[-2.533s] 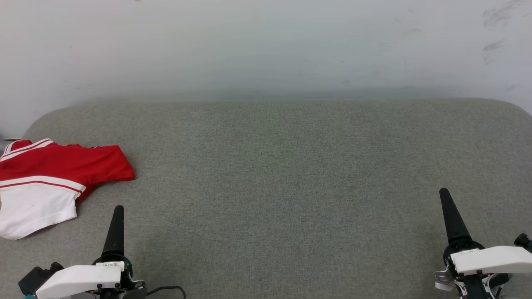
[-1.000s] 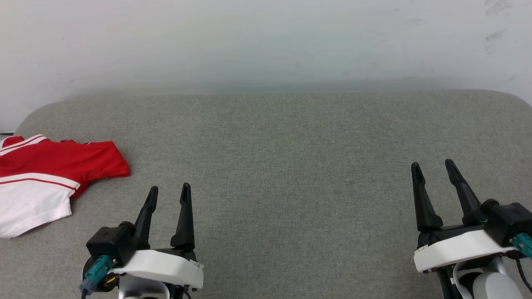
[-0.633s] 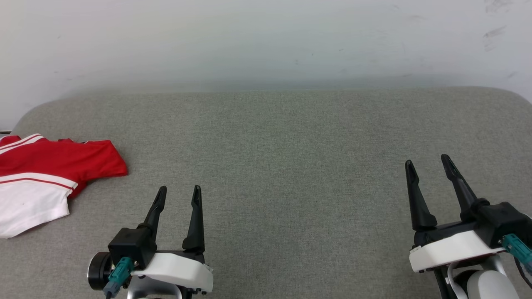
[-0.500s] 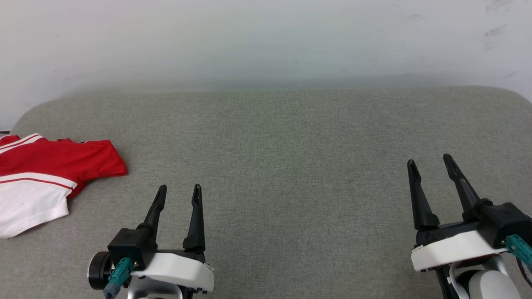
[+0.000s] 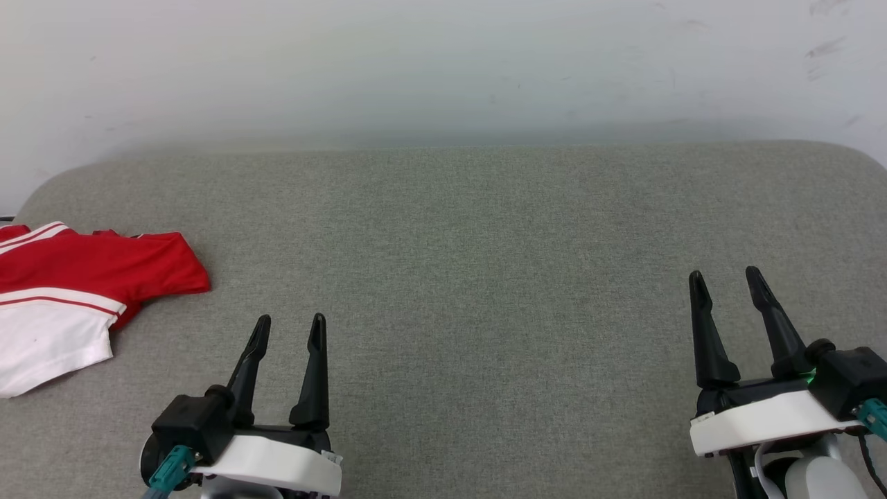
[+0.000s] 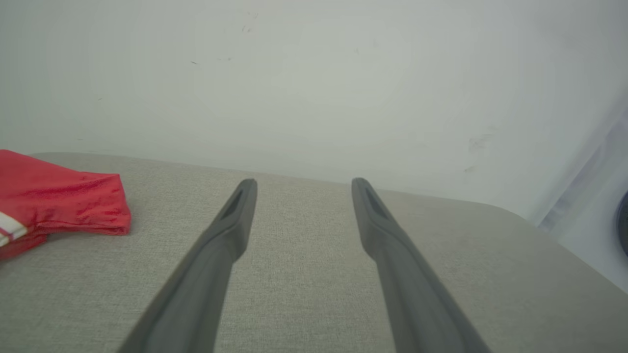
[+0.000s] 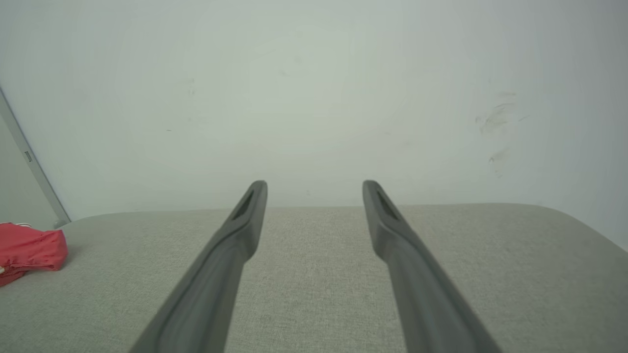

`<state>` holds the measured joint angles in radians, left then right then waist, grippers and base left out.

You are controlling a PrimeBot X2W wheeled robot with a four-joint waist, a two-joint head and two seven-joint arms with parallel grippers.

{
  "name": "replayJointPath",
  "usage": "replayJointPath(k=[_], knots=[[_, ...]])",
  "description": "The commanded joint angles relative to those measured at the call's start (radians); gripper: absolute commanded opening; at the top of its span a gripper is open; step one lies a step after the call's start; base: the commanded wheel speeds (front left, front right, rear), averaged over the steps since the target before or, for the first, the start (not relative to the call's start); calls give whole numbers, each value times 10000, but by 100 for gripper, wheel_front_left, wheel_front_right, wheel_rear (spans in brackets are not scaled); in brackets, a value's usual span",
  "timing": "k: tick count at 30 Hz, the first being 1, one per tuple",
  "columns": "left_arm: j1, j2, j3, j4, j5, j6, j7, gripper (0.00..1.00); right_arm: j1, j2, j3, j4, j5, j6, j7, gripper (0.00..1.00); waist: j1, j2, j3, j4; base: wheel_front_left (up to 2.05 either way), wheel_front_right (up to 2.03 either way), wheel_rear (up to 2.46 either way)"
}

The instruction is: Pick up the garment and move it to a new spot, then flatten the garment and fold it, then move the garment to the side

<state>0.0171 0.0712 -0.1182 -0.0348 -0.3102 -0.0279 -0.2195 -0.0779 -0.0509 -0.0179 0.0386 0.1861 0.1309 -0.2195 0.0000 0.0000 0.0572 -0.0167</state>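
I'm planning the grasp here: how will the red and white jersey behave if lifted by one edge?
The jersey will probably droop limply, since it lies soft and mostly flat. It looks thin, so likely light. The textured weave of the grey cushion may drag on it, so a push would probably wrinkle it rather than slide it.

Head view down onto cushion, wrist views low, level, sharing cushion, wall

Left gripper spread empty, right gripper likewise
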Motion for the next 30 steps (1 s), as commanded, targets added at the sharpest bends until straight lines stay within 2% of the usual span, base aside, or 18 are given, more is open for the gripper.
replayJointPath(k=[1,8,23,30], knots=[[67,-58,164,43,233,-193,-88,100,41,10,-22,45,-51,-3,-100,100,0,0,-1,-9,0,0,0],[134,-207,514,518,730,-612,-234,100,43,11,-63,361,-49,-3,-220,100,0,0,17,-55,0,0,0],[185,-211,411,420,1353,-616,-486,100,-50,13,52,488,-881,-3,-480,100,0,0,44,-108,0,0,0],[176,-210,384,476,1281,-662,-485,100,16,13,167,457,-814,-3,-468,100,0,0,-29,49,0,0,0]])
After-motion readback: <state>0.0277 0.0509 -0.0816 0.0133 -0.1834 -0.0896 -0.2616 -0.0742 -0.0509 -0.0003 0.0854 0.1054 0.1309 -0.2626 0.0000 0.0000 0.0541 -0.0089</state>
